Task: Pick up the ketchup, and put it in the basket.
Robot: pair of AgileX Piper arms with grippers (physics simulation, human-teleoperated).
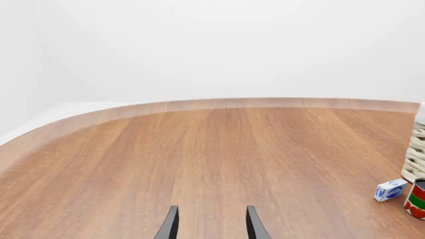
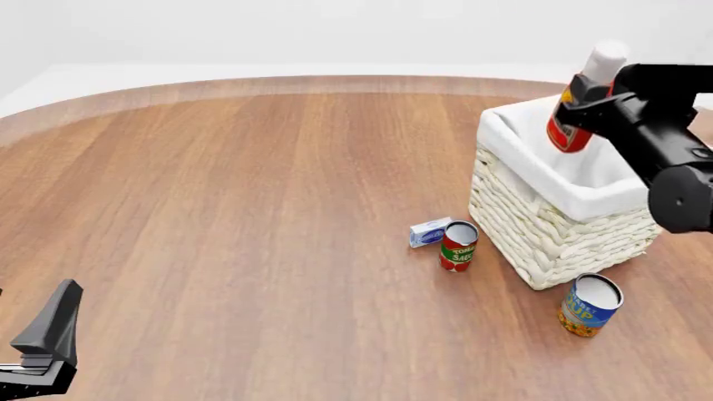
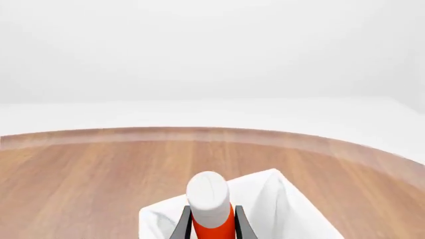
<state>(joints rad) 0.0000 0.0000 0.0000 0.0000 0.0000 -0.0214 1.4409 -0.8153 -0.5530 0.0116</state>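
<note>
The ketchup (image 2: pixel 579 113), a red bottle with a white cap, hangs tilted above the basket (image 2: pixel 535 225), held by my right gripper (image 2: pixel 590 107), which is shut on it. The right wrist view shows the ketchup (image 3: pixel 210 206) between the two fingers, with the basket's white liner (image 3: pixel 279 209) just below it. The basket is cream wicker with a white cloth liner and stands at the right of the table. My left gripper (image 1: pixel 211 224) is open and empty, low over bare wood at the near left (image 2: pixel 45 338).
A red-and-green tomato sauce can (image 2: pixel 458 246) and a small blue-white box (image 2: pixel 428 232) stand just left of the basket. A blue-and-yellow can (image 2: pixel 589 305) stands in front of it. The table's curved far edge (image 2: pixel 334 83) runs along the back.
</note>
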